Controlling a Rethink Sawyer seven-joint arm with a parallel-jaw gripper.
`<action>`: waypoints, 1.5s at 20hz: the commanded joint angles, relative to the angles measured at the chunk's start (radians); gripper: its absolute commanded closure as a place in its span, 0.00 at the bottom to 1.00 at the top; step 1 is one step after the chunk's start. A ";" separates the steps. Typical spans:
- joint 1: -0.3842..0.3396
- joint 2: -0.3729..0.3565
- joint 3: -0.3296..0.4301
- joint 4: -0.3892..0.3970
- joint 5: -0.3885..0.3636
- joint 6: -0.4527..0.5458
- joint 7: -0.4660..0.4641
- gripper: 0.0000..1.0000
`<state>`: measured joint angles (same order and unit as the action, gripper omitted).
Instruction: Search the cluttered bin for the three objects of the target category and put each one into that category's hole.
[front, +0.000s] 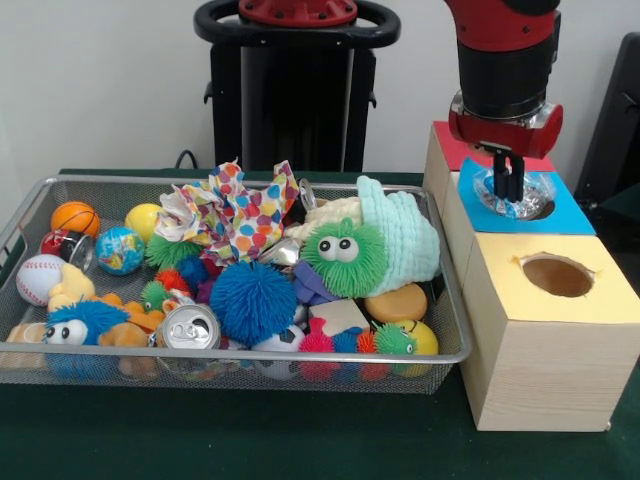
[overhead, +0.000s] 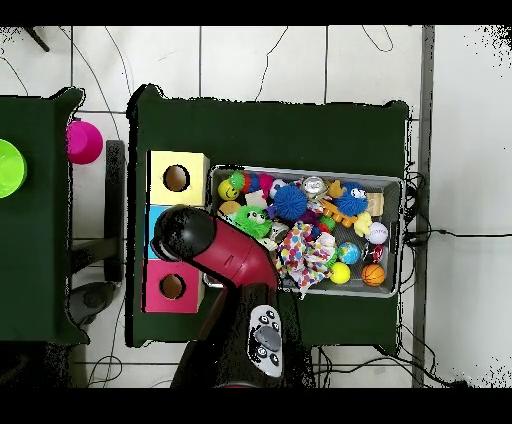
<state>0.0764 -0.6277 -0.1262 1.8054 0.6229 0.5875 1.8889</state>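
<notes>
White wall (front: 100, 80); pale tiled floor (overhead: 260, 60); green-topped table (overhead: 270, 125).
</notes>
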 joint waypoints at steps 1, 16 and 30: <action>-0.028 0.199 0.159 -0.008 0.035 -0.219 0.167 1.00; -0.063 0.293 0.226 -0.037 0.007 -0.355 0.147 1.00; -0.093 0.342 0.256 -0.070 -0.019 -0.402 0.134 1.00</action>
<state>0.0153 -0.5600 -0.0381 1.7672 0.6246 0.5603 1.8889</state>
